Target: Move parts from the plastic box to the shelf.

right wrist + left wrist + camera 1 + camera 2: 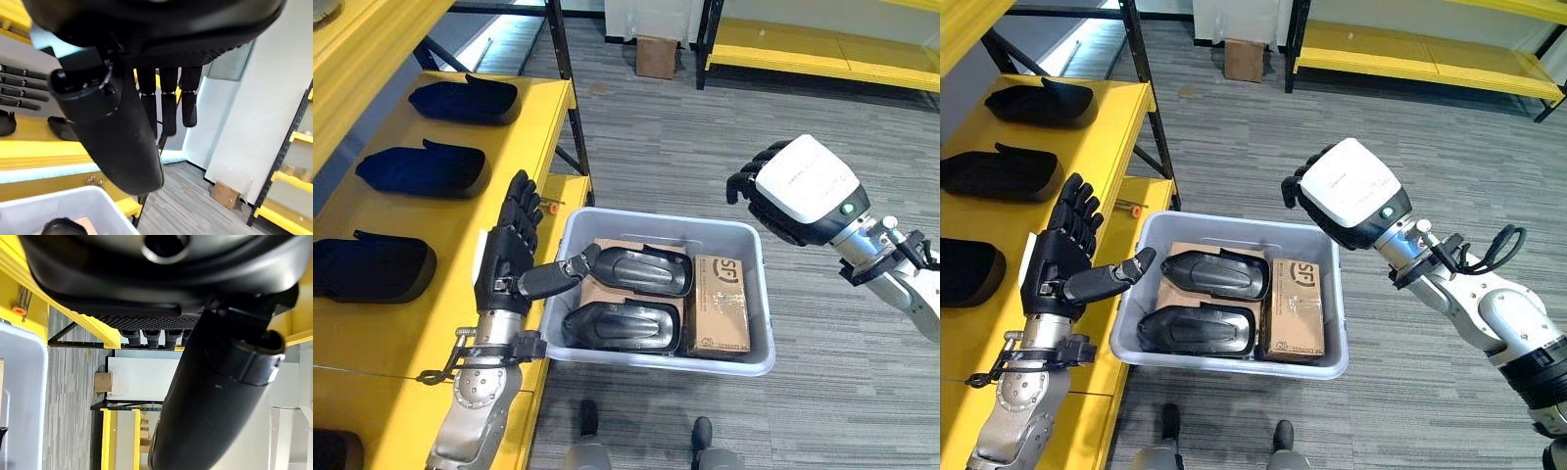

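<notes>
A grey plastic box (744, 235) sits on the floor beside the yellow shelf (543, 117). Inside it lie two black moulded parts (641, 269) (625, 326) and a brown cardboard box (720, 304). Four more black parts (465, 101) (423, 168) (372, 266) rest in a row on the shelf. My left hand (509, 255) is open and empty, fingers straight up over the shelf edge, thumb reaching toward the box's left rim. My right hand (773, 191) hovers in the air to the right of the box, fingers hanging relaxed, holding nothing.
The dark shelf upright (570, 108) stands just behind the box. A small orange-tipped item (553, 206) lies on the shelf near my left fingers. A cardboard carton (656, 56) and a second yellow rack (822, 49) stand farther back across grey floor.
</notes>
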Controlling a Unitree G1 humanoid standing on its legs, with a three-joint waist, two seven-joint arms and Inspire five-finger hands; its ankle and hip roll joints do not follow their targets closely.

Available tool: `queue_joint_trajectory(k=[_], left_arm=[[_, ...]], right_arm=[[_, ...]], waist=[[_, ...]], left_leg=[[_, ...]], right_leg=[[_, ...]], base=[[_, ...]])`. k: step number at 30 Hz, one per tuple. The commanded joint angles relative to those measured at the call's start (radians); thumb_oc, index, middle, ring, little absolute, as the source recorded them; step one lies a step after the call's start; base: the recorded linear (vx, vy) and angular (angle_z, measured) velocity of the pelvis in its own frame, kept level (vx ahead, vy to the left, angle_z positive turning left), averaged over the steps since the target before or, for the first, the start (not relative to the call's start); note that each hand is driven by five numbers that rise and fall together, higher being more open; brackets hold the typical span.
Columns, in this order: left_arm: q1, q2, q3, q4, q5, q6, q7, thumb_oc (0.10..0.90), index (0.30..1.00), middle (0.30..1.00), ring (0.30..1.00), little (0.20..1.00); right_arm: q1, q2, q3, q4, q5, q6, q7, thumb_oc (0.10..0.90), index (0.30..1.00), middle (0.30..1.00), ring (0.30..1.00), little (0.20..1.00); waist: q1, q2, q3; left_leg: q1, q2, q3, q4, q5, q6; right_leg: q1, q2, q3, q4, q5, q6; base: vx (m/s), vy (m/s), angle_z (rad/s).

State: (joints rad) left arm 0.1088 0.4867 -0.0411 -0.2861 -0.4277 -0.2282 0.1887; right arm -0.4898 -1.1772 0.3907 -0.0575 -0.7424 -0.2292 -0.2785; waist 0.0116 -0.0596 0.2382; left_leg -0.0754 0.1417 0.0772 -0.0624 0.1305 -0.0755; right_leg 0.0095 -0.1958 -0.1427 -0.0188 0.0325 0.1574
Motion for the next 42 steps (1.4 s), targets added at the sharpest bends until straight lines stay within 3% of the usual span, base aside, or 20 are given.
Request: queue_joint_trajectory(k=[1, 10, 15, 27, 34, 42], left_arm=[[-0.013, 0.014, -0.015, -0.086, -0.009, -0.089, -0.002, 0.900, 1.000, 1.000, 1.000, 1.000], [-0.033, 0.037, -0.039, -0.071, -0.031, -0.099, -0.001, 0.900, 1.000, 1.000, 1.000, 1.000], [-0.071, 0.049, -0.060, -0.066, -0.052, -0.118, 0.018, 0.900, 1.000, 1.000, 1.000, 1.000], [-0.115, 0.039, -0.086, -0.070, -0.057, -0.140, 0.053, 0.900, 1.000, 1.000, 1.000, 1.000], [-0.139, 0.020, -0.097, -0.066, -0.054, -0.147, 0.076, 0.900, 1.000, 1.000, 1.000, 1.000], [-0.182, 0.008, -0.104, -0.059, -0.042, -0.154, 0.107, 0.900, 1.000, 1.000, 1.000, 1.000]], right_arm=[[-0.155, 0.029, 0.081, 0.063, 0.066, 0.061, -0.025, 0.900, 1.000, 1.000, 1.000, 1.000], [-0.388, 0.112, 0.282, 0.221, 0.070, 0.094, -0.013, 0.900, 1.000, 1.000, 1.000, 1.000], [-0.563, 0.182, 0.398, 0.336, 0.070, 0.122, -0.020, 0.900, 1.000, 1.000, 1.000, 1.000], [-0.832, 0.255, 0.640, 0.522, 0.005, 0.146, 0.002, 0.900, 1.000, 1.000, 1.000, 1.000], [-0.927, 0.264, 0.738, 0.559, -0.022, 0.146, 0.020, 0.900, 1.000, 1.000, 1.000, 1.000], [-0.941, 0.291, 0.776, 0.593, -0.040, 0.148, 0.038, 0.900, 1.000, 1.000, 1.000, 1.000]], waist=[[0.036, -0.008, -0.107], [0.056, 0.003, -0.046], [0.078, 0.008, 0.021], [0.122, 0.016, 0.133], [0.142, 0.015, 0.187], [0.162, 0.014, 0.228]], left_leg=[[0.044, 0.065, -0.017, -0.015, -0.070, -0.031], [-0.028, 0.057, -0.028, 0.001, -0.057, -0.030], [-0.113, 0.050, -0.037, 0.040, -0.050, -0.030], [-0.237, 0.046, -0.064, 0.088, -0.037, -0.033], [-0.303, 0.037, -0.085, 0.121, -0.036, -0.034], [-0.354, 0.027, -0.104, 0.151, -0.044, -0.030]], right_leg=[[-0.038, 0.010, 0.008, 0.070, -0.062, 0.002], [-0.095, 0.003, 0.009, 0.064, -0.041, -0.002], [-0.170, -0.003, 0.015, 0.080, -0.028, -0.005], [-0.269, -0.011, 0.005, 0.119, -0.025, -0.009], [-0.314, -0.016, -0.012, 0.151, -0.031, -0.010], [-0.352, -0.023, -0.027, 0.187, -0.040, -0.011]], base=[[-0.04, -0.004, 0.00], [-0.05, -0.006, -0.01], [-0.07, 0.002, -0.02], [-0.02, 0.001, 0.05], [-0.01, -0.012, 0.11], [-0.01, -0.003, 0.09]])
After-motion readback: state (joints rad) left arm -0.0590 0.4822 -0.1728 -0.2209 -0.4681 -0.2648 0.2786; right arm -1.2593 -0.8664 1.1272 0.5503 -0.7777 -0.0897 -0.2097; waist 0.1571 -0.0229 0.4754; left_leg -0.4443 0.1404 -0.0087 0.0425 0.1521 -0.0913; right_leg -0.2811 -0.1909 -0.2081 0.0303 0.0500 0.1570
